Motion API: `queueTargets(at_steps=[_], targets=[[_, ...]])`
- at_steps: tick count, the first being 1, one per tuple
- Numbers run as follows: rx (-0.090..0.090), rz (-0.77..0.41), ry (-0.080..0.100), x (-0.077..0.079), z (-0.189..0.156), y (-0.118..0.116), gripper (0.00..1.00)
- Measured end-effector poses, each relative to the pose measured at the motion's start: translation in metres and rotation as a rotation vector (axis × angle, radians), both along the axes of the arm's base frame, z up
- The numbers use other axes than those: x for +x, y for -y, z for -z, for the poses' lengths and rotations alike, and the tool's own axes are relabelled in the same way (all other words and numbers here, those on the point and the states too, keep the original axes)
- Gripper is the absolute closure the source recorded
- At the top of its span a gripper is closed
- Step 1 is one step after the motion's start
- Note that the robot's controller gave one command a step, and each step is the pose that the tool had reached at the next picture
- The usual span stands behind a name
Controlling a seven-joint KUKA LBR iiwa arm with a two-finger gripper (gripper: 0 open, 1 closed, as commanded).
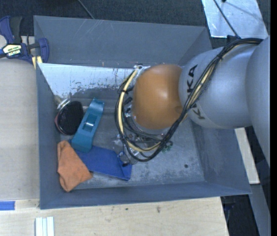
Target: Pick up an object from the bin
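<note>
Our pincer [124, 156], released or clenched we cannot tell, sits at the right edge of the dark blue flat sheet [101, 163] by the front wall of the bin [128, 193], a thing we judge light and limp, best pinched at that edge.

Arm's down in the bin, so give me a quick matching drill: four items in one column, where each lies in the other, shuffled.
Things:
1. black disc
2. light-blue dispenser
3. orange cloth
4. dark-blue sheet

Places:
A. slanting, just right of the disc
B. lower middle, right end at the gripper
C. far left, above the cloth
D. lower-left corner

Pairs: 1-C, 2-A, 3-D, 4-B
</note>
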State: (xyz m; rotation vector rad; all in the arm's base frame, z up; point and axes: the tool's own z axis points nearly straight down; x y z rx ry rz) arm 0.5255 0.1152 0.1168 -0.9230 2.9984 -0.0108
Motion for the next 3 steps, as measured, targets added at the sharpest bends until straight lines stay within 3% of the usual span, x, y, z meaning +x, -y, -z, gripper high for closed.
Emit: queueTargets(at_steps=[1, 3], targets=[[0.0, 0.001, -0.007, -0.001, -0.009, 0.0, 1.0], [0.003, 0.002, -0.003, 0.0, -0.028, 0.001, 1.0]])
